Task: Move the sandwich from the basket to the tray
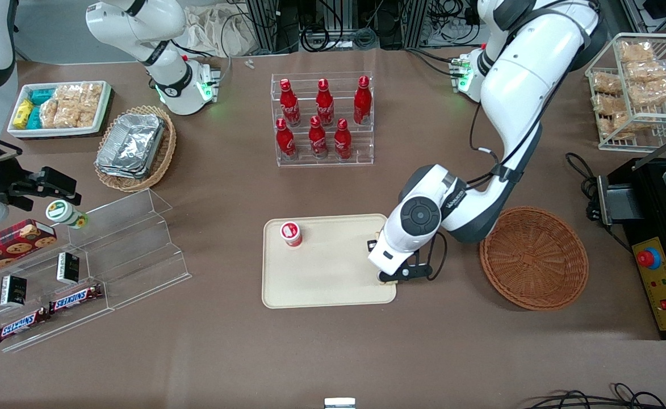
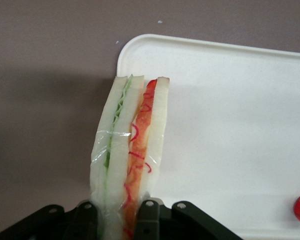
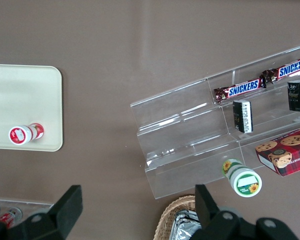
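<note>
The sandwich (image 2: 130,150), wrapped white bread with a red-orange and a green filling stripe, stands on edge between my gripper's fingers. The left arm's gripper (image 2: 117,212) is shut on it. It hangs over the corner of the cream tray (image 2: 230,125), partly above the brown table. I cannot tell whether it touches the tray. In the front view the gripper (image 1: 386,266) is low over the tray (image 1: 321,287) edge nearest the basket, and the arm's wrist hides the sandwich. The reddish-brown wicker basket (image 1: 534,257) lies beside the tray, toward the working arm's end, with nothing in it.
A small red-capped cup (image 1: 291,233) stands on the tray. A clear rack of red bottles (image 1: 322,119) is farther from the front camera. A clear stepped shelf with snacks (image 1: 83,267) and a tan basket of foil trays (image 1: 134,147) lie toward the parked arm's end. A black machine (image 1: 659,238) stands beside the basket.
</note>
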{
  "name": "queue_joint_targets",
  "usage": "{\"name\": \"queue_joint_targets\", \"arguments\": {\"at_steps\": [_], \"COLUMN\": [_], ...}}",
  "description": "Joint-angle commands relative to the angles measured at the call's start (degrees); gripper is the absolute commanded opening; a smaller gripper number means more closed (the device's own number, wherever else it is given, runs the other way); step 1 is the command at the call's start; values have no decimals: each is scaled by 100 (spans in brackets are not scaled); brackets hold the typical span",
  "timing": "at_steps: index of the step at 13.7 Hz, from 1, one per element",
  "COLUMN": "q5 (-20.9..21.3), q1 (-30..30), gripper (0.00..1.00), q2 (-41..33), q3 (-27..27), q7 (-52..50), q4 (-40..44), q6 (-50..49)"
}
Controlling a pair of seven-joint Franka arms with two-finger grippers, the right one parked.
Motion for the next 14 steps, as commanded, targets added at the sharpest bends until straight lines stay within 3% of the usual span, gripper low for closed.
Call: {"name": "queue_joint_targets", "arguments": {"at_steps": [1,6,8,9,10,11,14], "q5": [125,169,178,178,187,178,169], "q1": [-272,-397,-397,-388,-379,-379,-361], "gripper": [0,2,17,32,71,99,99], "q2": [126,284,302,302,311,319,232], "q3": [19,28,37,46,81,185,213], "q7": [-176,-317,-264,-247,-212,-98,-53], "q4": [121,95,94,94,86,77,59], "q6": [179,460,470,452,452,452,391]}}
